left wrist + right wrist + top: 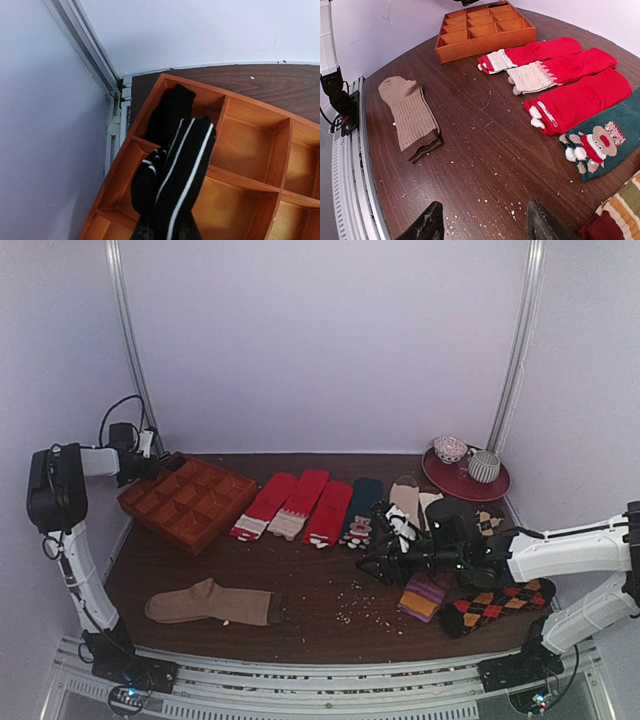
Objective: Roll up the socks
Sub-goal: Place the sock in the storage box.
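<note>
**Left arm holds the striped socks over the tray corner; right arm idle and open**

On my far left, the left gripper (158, 465) sits at the far-left corner of the orange-brown wooden divided tray (190, 505). In the left wrist view the short black ankle socks with thin white stripes (177, 170) rise out from where the fingers are, bunched together and clamped there. The fabric covers the fingers themselves. The socks hang over the tray's corner compartments, with their dark tip at the corner cell. I cannot tell whether it touches the wood.

In front of the tray, near the table's front edge, lies a folded plain tan ribbed sock (210, 603). To its right is a row of three long red socks with white cuffs (300, 505), then a dark green sock with a cartoon animal (360, 512).

Further right, the right gripper (485, 227) hovers low over the crumb-strewn dark wooden table (485, 150). Its fingers are spread wide with nothing between them. Beside that arm lies a black, red and orange argyle sock (495, 605). A dark red plate (440, 478) sits in the far-right corner.
</note>
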Motion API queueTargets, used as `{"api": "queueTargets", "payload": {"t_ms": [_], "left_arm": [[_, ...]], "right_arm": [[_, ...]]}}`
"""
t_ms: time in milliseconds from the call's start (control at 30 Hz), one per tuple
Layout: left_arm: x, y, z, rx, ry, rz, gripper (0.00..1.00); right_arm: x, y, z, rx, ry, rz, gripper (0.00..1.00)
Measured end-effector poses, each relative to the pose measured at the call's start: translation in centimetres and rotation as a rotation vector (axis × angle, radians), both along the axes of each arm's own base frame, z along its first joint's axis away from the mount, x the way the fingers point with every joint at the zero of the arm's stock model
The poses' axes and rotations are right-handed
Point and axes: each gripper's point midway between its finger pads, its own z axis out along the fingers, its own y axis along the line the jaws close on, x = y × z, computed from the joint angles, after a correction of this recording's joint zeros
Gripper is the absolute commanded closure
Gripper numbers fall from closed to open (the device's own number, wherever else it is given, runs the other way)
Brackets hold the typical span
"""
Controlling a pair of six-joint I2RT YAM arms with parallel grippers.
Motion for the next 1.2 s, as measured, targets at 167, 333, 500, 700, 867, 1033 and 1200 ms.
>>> {"api": "queueTargets", "payload": {"t_ms": [167, 333, 500, 700, 867, 1033, 1200], "left_arm": [[0.9, 0.9, -0.6, 0.005, 0.013, -0.065, 1.00], [0.4, 1.8, -2.4, 0.012, 0.063, -0.153, 1.00], [0.5, 2.7, -3.8, 0.013, 0.104, -0.194, 1.00], [1.4, 2.7, -3.7, 0.030, 0.113, -0.235, 1.00], [2.9, 3.3, -3.6, 0.074, 0.115, -0.271, 1.00], [3.1, 3.6, -4.0, 0.111, 0.136, -0.313, 1.00], [2.9, 3.4, -4.6, 0.144, 0.148, -0.376, 1.00]], "right_arm": [[0.2, 0.2, -1.0, -0.005, 0.027, 0.008, 0.44], [0.4, 0.3, -1.6, -0.003, 0.042, 0.016, 0.45], [0.5, 0.6, -2.5, -0.001, 0.070, 0.026, 0.46], [0.4, 0.8, -3.3, -0.002, 0.096, 0.039, 0.46], [0.4, 0.8, -3.1, 0.005, 0.096, 0.043, 0.46], [0.4, 0.8, -3.1, 0.006, 0.099, 0.044, 0.46], [0.4, 0.8, -3.1, 0.006, 0.101, 0.042, 0.46]]}}
